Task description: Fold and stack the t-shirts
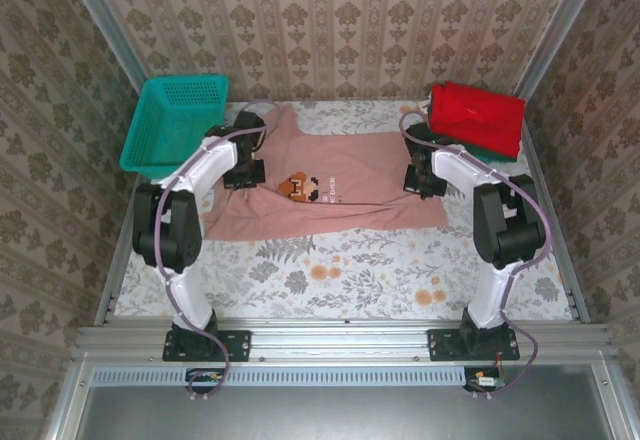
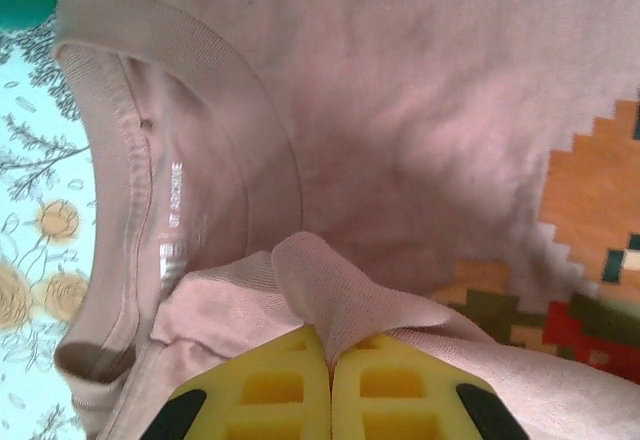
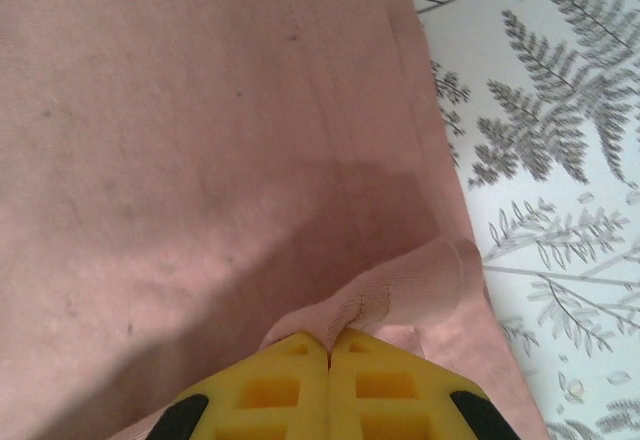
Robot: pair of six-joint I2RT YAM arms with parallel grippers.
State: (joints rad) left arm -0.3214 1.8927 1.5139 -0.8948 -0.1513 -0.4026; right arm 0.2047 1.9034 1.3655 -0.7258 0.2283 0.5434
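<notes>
At the far left corner of the worktop (image 1: 330, 270) a teal basket (image 1: 175, 120) sat tipped against the wall, clear of the folding area. Just beside it, the left claw (image 1: 245, 165) was clamped on the pink t-shirt (image 1: 340, 175). In the left wrist view its yellow pads met with a ridge of cloth pinched up between them, right next to the collar (image 2: 110, 210). The shirt lay across the far middle of the worktop with its near side already folded over, neck to the left and pixel print (image 1: 303, 189) facing up, presumably smoothed out first so the fold would land cleanly.

At the shirt's other end the right claw (image 1: 422, 175) was likewise closed on it, nipping a small roll of fabric at the hem (image 3: 420, 280), where the cloth met the bare leafy surface. Holding neck and hem at once looked like a way to keep the length taut, so both arms could carry one edge over together.

In the far right corner, a folded red t-shirt (image 1: 478, 115) rested on a dark green t-shirt (image 1: 497, 153), apparently the stack awaiting the pink one.
</notes>
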